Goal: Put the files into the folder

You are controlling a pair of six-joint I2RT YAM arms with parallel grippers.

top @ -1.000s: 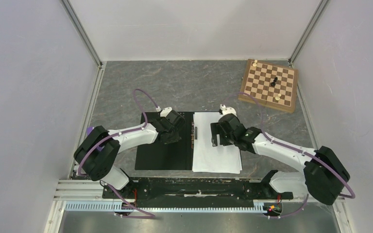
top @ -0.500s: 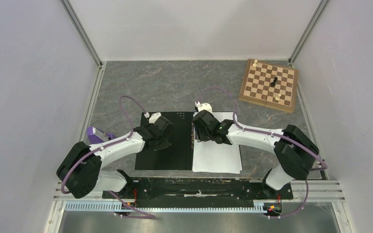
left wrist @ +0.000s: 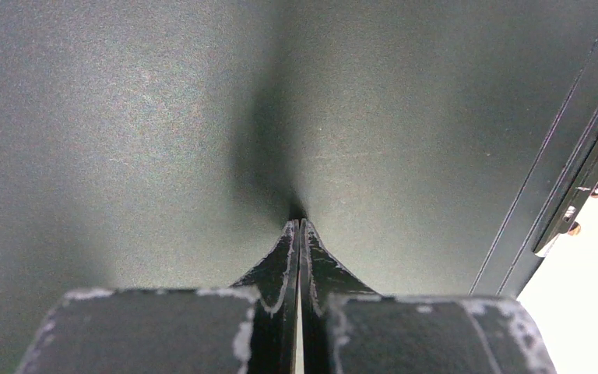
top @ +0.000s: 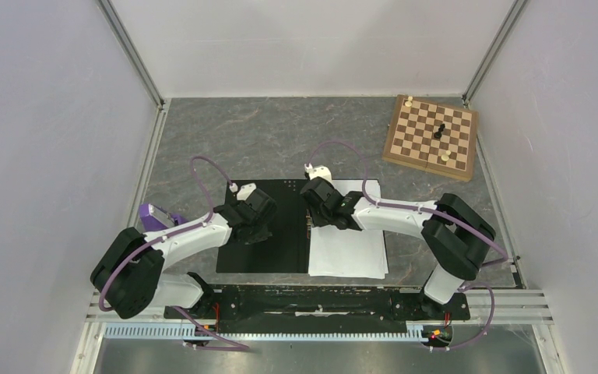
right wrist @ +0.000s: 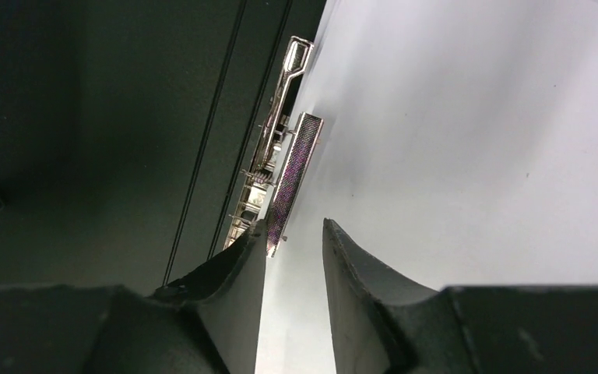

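White paper sheets (top: 350,251) lie stacked on the right half of the open folder (top: 261,253). The folder sits flat toward the near edge of the counter, about midway along it. The stack's left edge meets the metal clip (right wrist: 294,160) at the spine; whether the sheets are tucked under it I cannot tell.

The left gripper (left wrist: 297,226) is closed on nothing, tips pressed to the bare black left cover. The right gripper (right wrist: 296,234) hangs just over the clip, jaws parted by a narrow gap, gripping nothing.

The risk, I judge, is at the clip. A finger catching the paper edge rather than the lever could crumple the sheets or shove them toward the counter's right edge. If the left tips slide, the folder could pivot. The chessboard (top: 431,136) in the far right corner is well apart.
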